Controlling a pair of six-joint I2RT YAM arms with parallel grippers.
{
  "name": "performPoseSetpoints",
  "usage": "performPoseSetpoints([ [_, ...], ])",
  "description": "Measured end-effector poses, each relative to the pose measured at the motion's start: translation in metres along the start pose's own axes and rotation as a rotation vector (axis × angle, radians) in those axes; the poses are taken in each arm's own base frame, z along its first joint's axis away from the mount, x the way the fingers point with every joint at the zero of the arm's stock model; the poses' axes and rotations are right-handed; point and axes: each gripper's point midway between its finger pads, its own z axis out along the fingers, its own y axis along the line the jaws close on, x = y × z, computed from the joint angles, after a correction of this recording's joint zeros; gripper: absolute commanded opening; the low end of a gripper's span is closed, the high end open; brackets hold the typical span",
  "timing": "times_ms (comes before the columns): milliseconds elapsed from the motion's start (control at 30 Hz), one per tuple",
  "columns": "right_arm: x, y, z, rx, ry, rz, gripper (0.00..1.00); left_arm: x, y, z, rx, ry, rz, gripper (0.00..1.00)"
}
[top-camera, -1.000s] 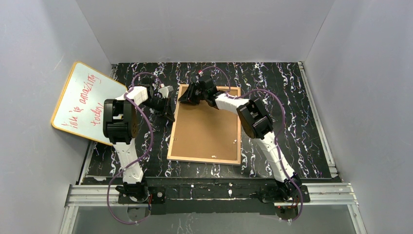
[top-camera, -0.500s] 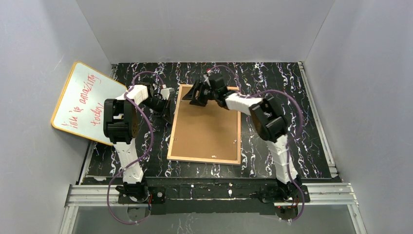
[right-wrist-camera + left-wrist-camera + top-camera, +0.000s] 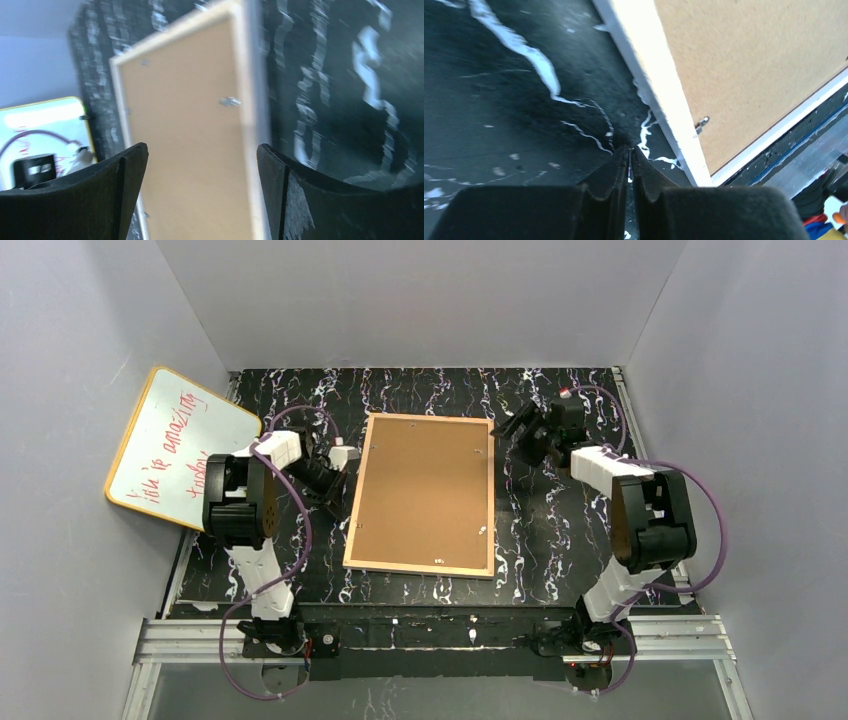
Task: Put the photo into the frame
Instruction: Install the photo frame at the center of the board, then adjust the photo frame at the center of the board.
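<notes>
Frame (image 3: 664, 95) lies reverse up at mid-table, boarded over, with neither gripper holding it.

On the table (image 3: 560, 540) it rests with its white front down, probably so that the board (image 3: 425, 490) and its fixings can be reached from above. The photo is not visible; I judge it lies under that board, though nothing confirms it. A whiteboard (image 3: 170, 455) leans at the left wall, well clear. The left gripper (image 3: 630, 155) is clenched on nothing, its tip low over the table just beside the left rim, which would suit nudging a tab (image 3: 702, 122). The right gripper (image 3: 200, 150) is spread wide and empty, above the far right corner.
</notes>
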Motion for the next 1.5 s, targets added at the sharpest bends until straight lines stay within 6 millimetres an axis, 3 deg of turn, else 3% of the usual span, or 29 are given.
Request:
performPoseSetpoints([
  [100, 0.02, -0.045, 0.004, 0.115, 0.073, 0.041, 0.89, 0.01, -0.01, 0.004, 0.001, 0.03, 0.038, 0.07],
  [233, 0.05, -0.068, 0.022, 0.144, 0.185, 0.075, 0.89, 0.019, -0.026, 0.011, -0.01, 0.069, 0.106, 0.07],
  [400, 0.043, -0.046, 0.055, 0.085, 0.215, 0.047, 0.9, 0.025, -0.039, 0.017, -0.035, 0.114, 0.179, 0.06],
  [567, 0.031, -0.014, 0.108, 0.03, 0.224, -0.014, 0.94, 0.032, -0.061, 0.027, -0.034, 0.184, 0.238, 0.09],
  [700, 0.024, 0.02, 0.154, -0.026, 0.248, -0.07, 0.99, 0.038, -0.104, 0.047, 0.027, 0.284, 0.299, 0.15],
  [800, 0.021, 0.031, 0.166, -0.018, 0.256, -0.111, 0.99, 0.039, -0.144, 0.064, 0.096, 0.351, 0.376, 0.2],
  [900, 0.014, 0.025, 0.152, 0.016, 0.265, -0.098, 0.99, 0.039, -0.168, 0.071, 0.158, 0.383, 0.437, 0.3],
  [967, 0.002, 0.012, 0.132, 0.062, 0.259, -0.071, 0.99, 0.036, -0.169, 0.066, 0.177, 0.385, 0.457, 0.37],
  [1133, -0.053, -0.023, 0.066, 0.205, 0.151, -0.001, 0.99, 0.022, -0.151, 0.031, 0.213, 0.363, 0.447, 0.43],
  [1233, -0.073, -0.034, 0.014, 0.282, 0.067, 0.027, 0.99, -0.014, -0.126, -0.004, 0.181, 0.254, 0.422, 0.43],
  [1333, -0.053, -0.033, -0.027, 0.307, 0.054, 0.026, 0.99, -0.073, -0.084, -0.036, 0.067, 0.078, 0.372, 0.43],
  [1433, -0.01, -0.038, -0.063, 0.322, 0.094, 0.029, 0.99, -0.136, -0.017, -0.065, -0.094, -0.126, 0.274, 0.43],
  [1500, 0.021, -0.048, -0.082, 0.329, 0.134, 0.038, 0.99, -0.16, 0.031, -0.076, -0.184, -0.215, 0.182, 0.42],
])
